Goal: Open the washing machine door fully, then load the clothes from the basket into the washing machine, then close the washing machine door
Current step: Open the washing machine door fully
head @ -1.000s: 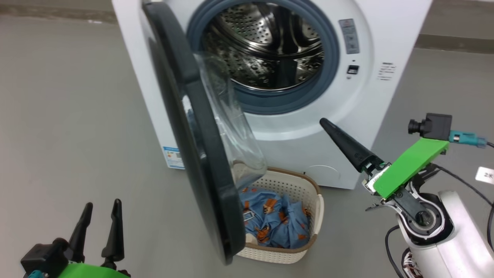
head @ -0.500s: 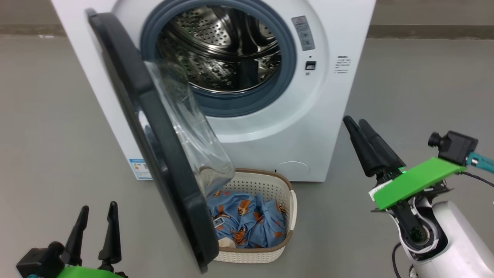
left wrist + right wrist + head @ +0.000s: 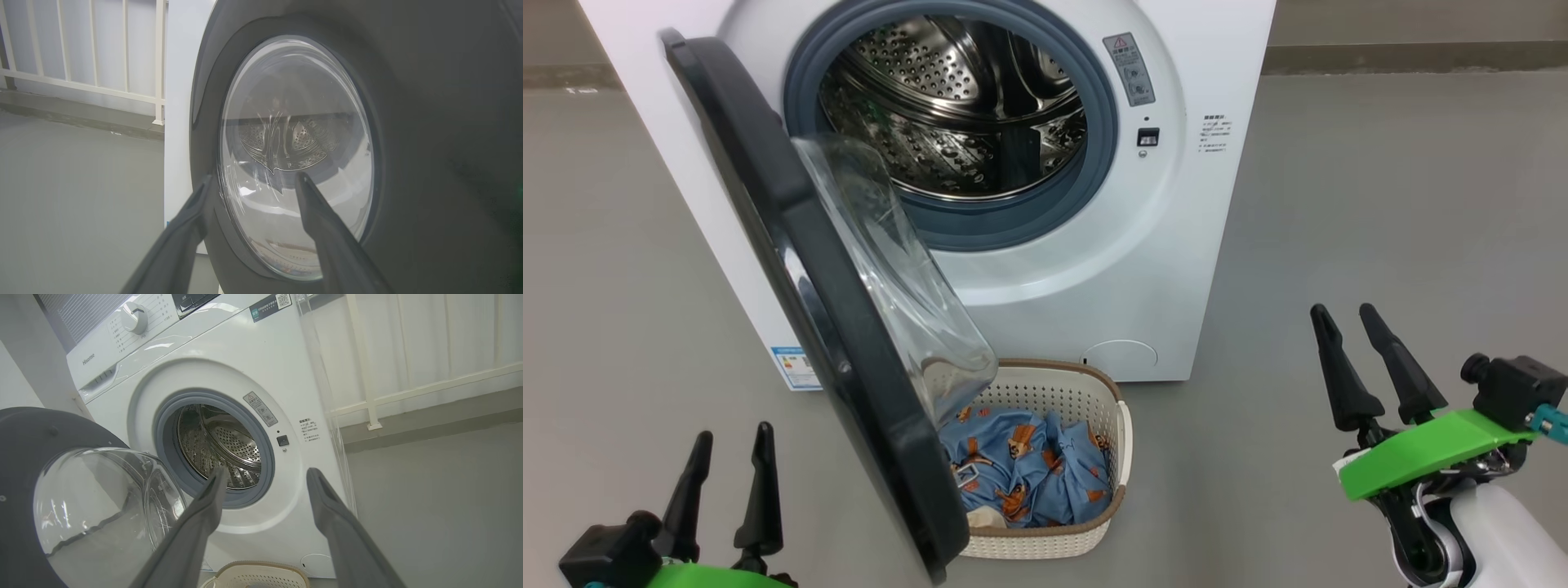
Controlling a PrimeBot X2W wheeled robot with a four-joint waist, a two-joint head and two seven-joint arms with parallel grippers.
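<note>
Right gripper (image 3: 1342, 310) has drawn back, right of the big white front-loading washing machine (image 3: 1225, 212); it and left gripper (image 3: 734, 433) gape wide, empty. Light blue bear-print clothes (image 3: 1029, 474) sit in the cream perforated plastic basket (image 3: 1124, 433), near, just right of the open black-ringed glass door (image 3: 792, 245). Likely soft, light: pinch a raised fold.

White on the washing machine (image 3: 1094, 310), grey-blue on its gasket (image 3: 980, 227), bright steel pierced with rows of small holes on the drum (image 3: 947, 106), blue and white on the small label (image 3: 795, 367). Glossy black around the washing machine door (image 3: 768, 180) with clear glass at its middle, cream-white dotted with perforations under a brown rim band on the basket (image 3: 1045, 543), light blue printed with orange-brown bears on the clothes (image 3: 1029, 469). Plain grey across the floor (image 3: 1380, 204), black on the fingers of the left pincer (image 3: 731, 433) and right pincer (image 3: 1343, 314), vivid green on their mounts.
</note>
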